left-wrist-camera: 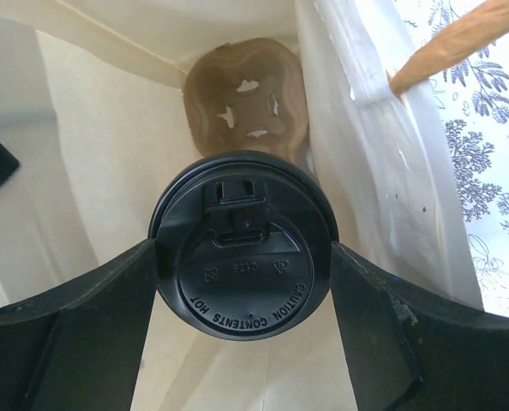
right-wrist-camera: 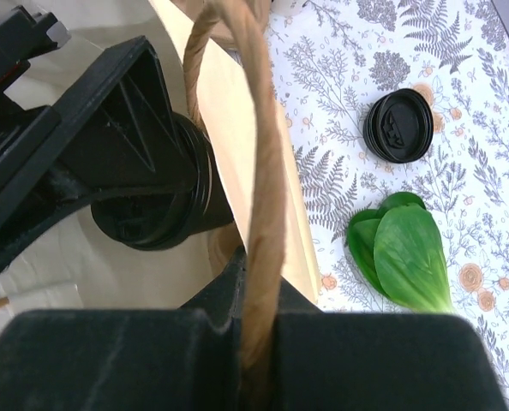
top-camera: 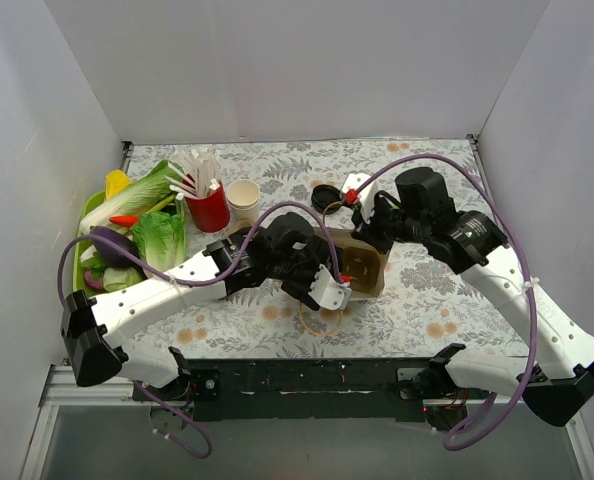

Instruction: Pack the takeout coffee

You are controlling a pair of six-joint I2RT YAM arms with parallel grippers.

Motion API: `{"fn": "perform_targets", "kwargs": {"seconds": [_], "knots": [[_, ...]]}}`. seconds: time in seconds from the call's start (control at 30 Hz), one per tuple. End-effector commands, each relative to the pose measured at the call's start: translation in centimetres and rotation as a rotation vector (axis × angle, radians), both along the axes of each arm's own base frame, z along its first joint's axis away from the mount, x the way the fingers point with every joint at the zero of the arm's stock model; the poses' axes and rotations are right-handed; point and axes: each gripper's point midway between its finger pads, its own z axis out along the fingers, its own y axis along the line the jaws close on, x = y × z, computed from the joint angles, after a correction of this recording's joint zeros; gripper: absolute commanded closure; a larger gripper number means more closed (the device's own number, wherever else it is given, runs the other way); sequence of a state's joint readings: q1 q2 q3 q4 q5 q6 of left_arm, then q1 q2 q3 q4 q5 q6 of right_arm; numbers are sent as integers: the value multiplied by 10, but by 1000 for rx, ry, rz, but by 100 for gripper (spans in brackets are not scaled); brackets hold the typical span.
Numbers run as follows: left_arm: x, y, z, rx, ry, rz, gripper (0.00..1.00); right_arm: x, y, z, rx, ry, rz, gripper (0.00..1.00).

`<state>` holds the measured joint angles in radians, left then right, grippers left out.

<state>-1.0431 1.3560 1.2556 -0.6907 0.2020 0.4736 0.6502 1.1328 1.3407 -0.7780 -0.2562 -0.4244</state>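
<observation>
The left gripper [left-wrist-camera: 243, 261] grips the takeout coffee [left-wrist-camera: 237, 291] by its sides. The cup hangs inside the paper bag [left-wrist-camera: 100, 163], above the brown cup tray [left-wrist-camera: 246, 107] at the bottom. The right gripper [right-wrist-camera: 256, 321] is pinched tight on the bag's handle [right-wrist-camera: 259, 171]. I think this holds the bag's mouth open. The cup should go straight down into a tray hole, slow and upright. The left gripper should let go only when the cup sits firm.
</observation>
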Motion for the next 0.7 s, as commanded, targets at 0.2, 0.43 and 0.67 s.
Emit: {"fn": "perform_targets", "kwargs": {"seconds": [0.2, 0.43, 0.67], "knots": [[-5, -8, 16, 14, -12, -53, 100, 13, 19, 15, 89, -55, -61, 99], [9, 3, 0, 100, -43, 7, 100, 2, 14, 23, 93, -60, -51, 99], [16, 17, -10, 71, -96, 86, 100, -19, 16, 27, 113, -61, 19, 99]]}}
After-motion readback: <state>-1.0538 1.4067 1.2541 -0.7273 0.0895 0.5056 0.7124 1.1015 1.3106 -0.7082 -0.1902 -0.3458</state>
